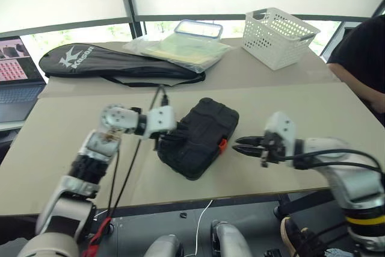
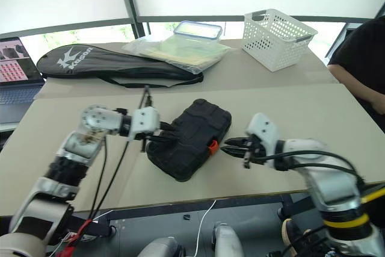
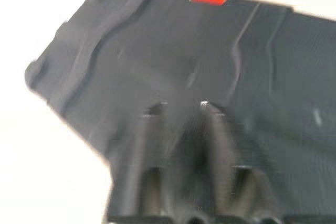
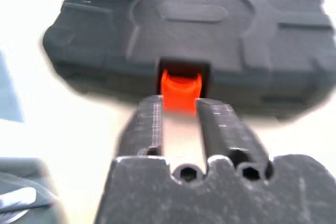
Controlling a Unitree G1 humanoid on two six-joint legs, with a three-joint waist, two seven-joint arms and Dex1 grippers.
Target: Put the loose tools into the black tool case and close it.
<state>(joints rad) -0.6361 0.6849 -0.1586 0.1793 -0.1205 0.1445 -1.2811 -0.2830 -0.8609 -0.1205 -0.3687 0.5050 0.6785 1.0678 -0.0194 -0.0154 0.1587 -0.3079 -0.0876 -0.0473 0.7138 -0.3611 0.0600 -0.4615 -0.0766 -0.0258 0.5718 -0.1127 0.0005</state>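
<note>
The black tool case (image 1: 204, 127) lies closed on the tan table, its lid down and its small orange latch (image 1: 222, 144) facing right. My left gripper (image 1: 171, 141) rests against the case's left side, and in the left wrist view its fingers (image 3: 157, 109) stand slightly apart over the textured lid (image 3: 173, 51). My right gripper (image 1: 238, 144) hovers just right of the latch. It points at the latch (image 4: 180, 85) with a narrow gap between its fingers, open and empty. The loose tools are out of view.
A long black racket bag (image 1: 114, 63) lies at the back left, beside a plastic bag with a lidded container (image 1: 183, 45). A white basket (image 1: 278, 35) stands back right. A laptop (image 1: 15, 70) sits far left and a person (image 1: 361, 52) far right.
</note>
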